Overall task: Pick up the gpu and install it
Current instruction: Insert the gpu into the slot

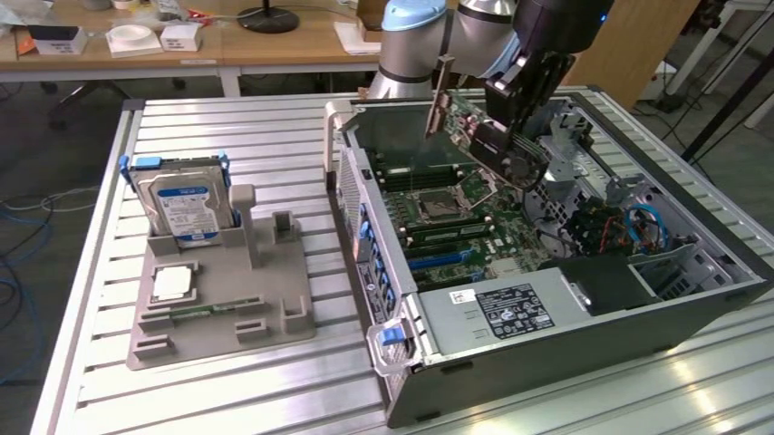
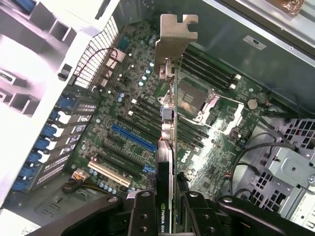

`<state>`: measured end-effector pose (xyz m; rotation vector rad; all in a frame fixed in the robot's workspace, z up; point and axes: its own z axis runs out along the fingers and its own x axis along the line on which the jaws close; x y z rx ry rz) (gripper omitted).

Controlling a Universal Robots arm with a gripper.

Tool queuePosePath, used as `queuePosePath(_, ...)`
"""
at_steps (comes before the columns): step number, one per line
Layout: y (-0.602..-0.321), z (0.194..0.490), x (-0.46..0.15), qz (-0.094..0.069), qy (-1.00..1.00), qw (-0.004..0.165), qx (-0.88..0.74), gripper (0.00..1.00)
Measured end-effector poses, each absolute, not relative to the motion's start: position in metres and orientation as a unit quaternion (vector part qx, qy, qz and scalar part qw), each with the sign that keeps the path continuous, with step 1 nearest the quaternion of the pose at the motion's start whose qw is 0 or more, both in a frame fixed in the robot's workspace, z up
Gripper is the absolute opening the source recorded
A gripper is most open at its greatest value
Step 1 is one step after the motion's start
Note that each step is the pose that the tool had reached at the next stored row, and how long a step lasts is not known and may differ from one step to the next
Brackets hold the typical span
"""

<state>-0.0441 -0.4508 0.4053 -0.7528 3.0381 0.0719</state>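
Observation:
My gripper [image 1: 514, 136] is shut on the gpu [image 1: 484, 136], a thin card with a black face, a green board and a silvery end bracket [image 2: 173, 42]. I hold it edge-on and tilted in the air above the open computer case [image 1: 545, 272], over the motherboard [image 2: 133, 128]. In the wrist view the gpu [image 2: 167, 162] runs straight out from between my fingers [image 2: 142, 211], with its bracket at the far end. Below it lie the blue expansion slot [image 2: 133, 138] and the empty processor socket [image 2: 197, 98].
A grey holder [image 1: 217, 299] on the slatted table at the exterior view's left carries a silver hard drive [image 1: 184, 204] standing upright and a small chip. The case's power supply [image 1: 508, 313] sits at its near end. Cables and a drive cage crowd the case's right side.

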Motion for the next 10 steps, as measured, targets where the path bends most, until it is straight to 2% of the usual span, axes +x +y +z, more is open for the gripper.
queuePosePath(10,-0.4508,0.4048,-0.0441,0.023,0.965,0.005,-0.262,0.26)
